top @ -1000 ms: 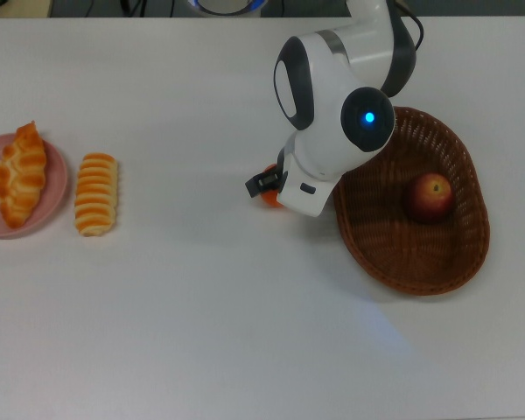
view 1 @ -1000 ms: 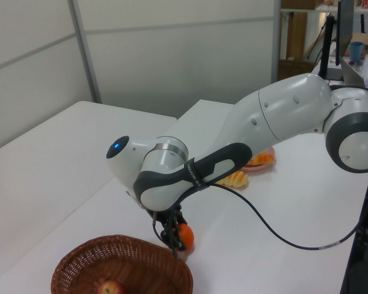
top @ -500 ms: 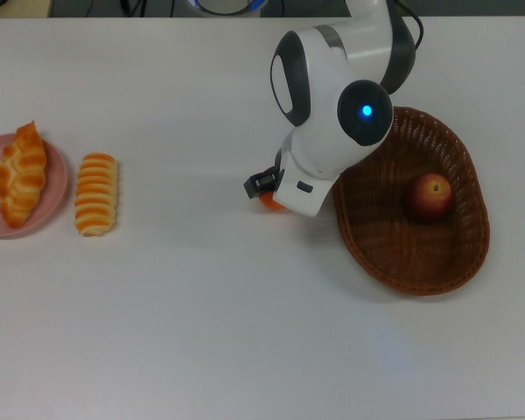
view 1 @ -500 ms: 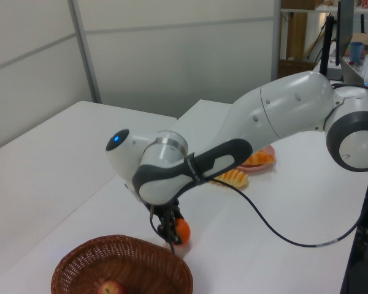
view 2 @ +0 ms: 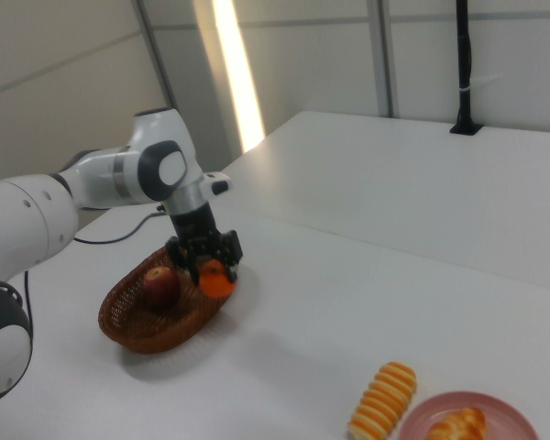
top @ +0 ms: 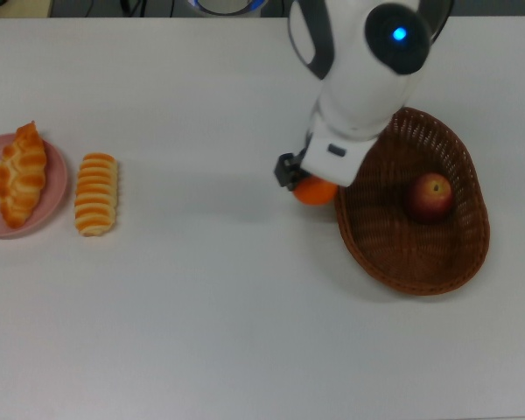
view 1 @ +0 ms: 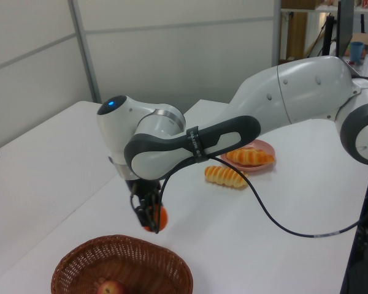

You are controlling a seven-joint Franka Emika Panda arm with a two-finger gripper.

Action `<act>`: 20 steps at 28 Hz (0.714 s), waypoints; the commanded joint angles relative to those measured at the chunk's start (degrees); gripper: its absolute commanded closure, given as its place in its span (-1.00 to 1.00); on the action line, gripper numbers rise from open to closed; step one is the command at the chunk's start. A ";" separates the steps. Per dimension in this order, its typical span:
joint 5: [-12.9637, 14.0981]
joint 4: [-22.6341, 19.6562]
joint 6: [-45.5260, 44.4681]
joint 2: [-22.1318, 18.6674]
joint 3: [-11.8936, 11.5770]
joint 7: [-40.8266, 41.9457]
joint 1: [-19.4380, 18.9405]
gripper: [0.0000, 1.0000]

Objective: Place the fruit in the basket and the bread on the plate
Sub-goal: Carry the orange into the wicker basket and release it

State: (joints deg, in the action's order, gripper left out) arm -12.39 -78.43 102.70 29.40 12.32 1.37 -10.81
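White table (top: 201, 332) w/ basket (top: 420, 262) at the top view's right, apple (top: 430, 194) inside it. Pink plate (top: 57, 188) at the top view's far left, croissant (top: 19, 173) on it; ridged loaf (top: 97, 193) lies on the table just beside the plate, not on it. Gripper (view 1: 149, 215) clamped on the mandarin (top: 315, 191), held off the table just outside the basket's rim, arm body (top: 367, 79) overhanging the rim's upper edge. Vs 0.5 s ago: mandarin was down at table level, further to the top view's left of the basket; now lifted and closer to the rim. Apple, basket, breads unchanged.
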 commanded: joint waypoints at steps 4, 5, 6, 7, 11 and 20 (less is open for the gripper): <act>-1.41 -1.03 9.88 0.57 2.44 -9.01 -2.89 0.87; -2.20 -1.11 9.89 0.75 2.44 -9.10 -3.24 0.86; -3.07 -1.38 9.89 1.10 2.44 -9.19 -3.51 0.86; -3.95 -1.81 9.89 1.45 2.44 -9.45 -3.77 0.85; -8.00 -3.22 9.97 3.12 2.44 -11.65 -5.35 0.75; -9.41 -4.28 9.89 3.48 2.35 -12.36 -5.36 -0.42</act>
State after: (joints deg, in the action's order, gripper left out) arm -21.00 -81.33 111.55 34.44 14.97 -10.31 -16.50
